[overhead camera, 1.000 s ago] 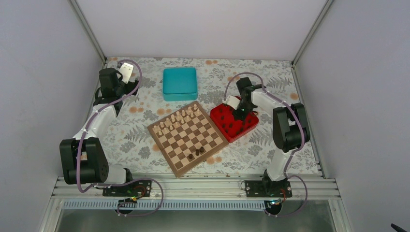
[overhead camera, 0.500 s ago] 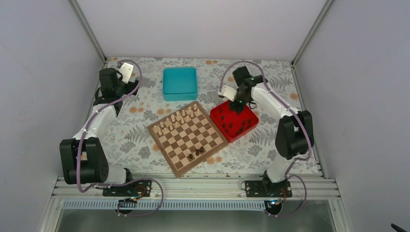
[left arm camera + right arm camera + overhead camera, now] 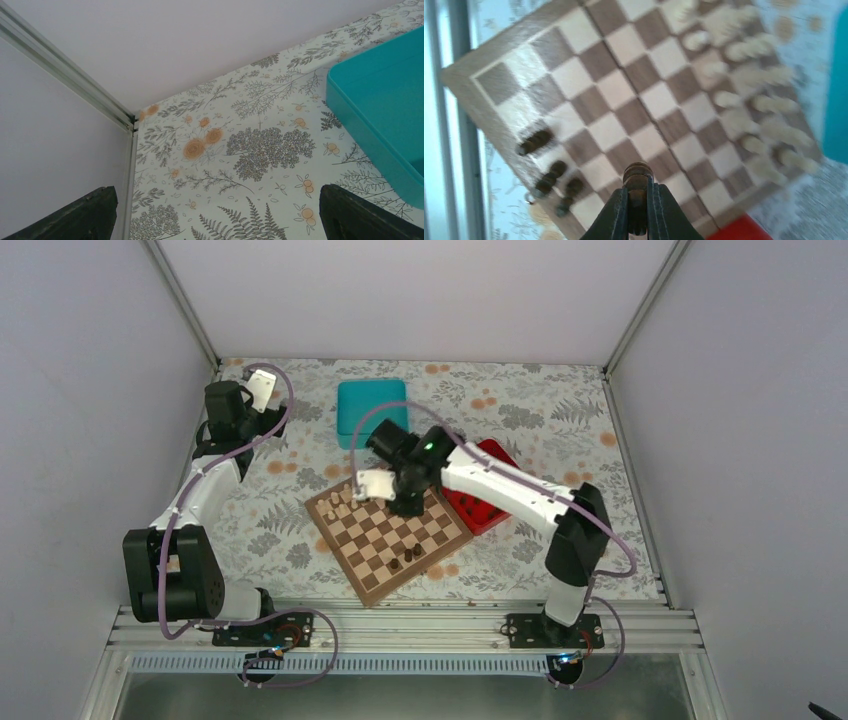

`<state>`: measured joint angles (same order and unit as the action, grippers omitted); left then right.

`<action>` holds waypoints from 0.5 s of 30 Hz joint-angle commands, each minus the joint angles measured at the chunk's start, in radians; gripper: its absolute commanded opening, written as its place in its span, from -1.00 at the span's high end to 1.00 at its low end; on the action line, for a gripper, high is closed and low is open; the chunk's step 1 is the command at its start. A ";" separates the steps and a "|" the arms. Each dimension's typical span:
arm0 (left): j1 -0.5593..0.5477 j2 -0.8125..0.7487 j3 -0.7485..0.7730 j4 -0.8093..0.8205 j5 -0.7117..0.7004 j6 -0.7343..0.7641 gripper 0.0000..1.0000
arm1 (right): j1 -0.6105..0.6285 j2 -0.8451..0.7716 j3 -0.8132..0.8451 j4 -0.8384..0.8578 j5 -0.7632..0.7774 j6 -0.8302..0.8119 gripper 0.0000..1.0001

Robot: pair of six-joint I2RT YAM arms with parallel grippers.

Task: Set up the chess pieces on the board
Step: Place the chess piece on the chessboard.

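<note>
The board (image 3: 370, 540) lies at the table's middle, turned like a diamond. Pale pieces fill its far rows. Three dark chess pieces (image 3: 410, 556) stand near its near right edge; they also show in the right wrist view (image 3: 551, 172). My right gripper (image 3: 405, 502) hangs above the board's far right part, shut on a dark chess piece (image 3: 638, 175) whose rounded end sticks out past the fingertips. More dark pieces sit in the red tray (image 3: 492, 512). My left gripper (image 3: 262, 390) is open and empty at the far left corner, its fingertips (image 3: 75, 217) wide apart over the floral cloth.
A teal box (image 3: 360, 405) stands behind the board and shows at the right of the left wrist view (image 3: 385, 105). The red tray lies right of the board, partly hidden by the right arm. The enclosure walls stand close on the left and at the back.
My right gripper has lifted off the red tray with a dark piece and swung left over the board. The left arm has not moved.
</note>
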<state>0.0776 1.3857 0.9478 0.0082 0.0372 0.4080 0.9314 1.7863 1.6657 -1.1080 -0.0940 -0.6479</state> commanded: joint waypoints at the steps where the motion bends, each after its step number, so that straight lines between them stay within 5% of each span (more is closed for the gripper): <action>1: 0.005 -0.030 0.012 -0.001 0.000 0.002 -1.00 | 0.121 0.073 -0.008 -0.041 -0.008 0.040 0.90; 15: 0.007 -0.029 0.007 0.001 0.006 0.003 -1.00 | 0.305 0.146 -0.115 0.028 -0.063 0.068 0.89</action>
<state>0.0784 1.3731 0.9478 0.0055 0.0372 0.4080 1.2118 1.9224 1.5631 -1.1034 -0.1257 -0.6037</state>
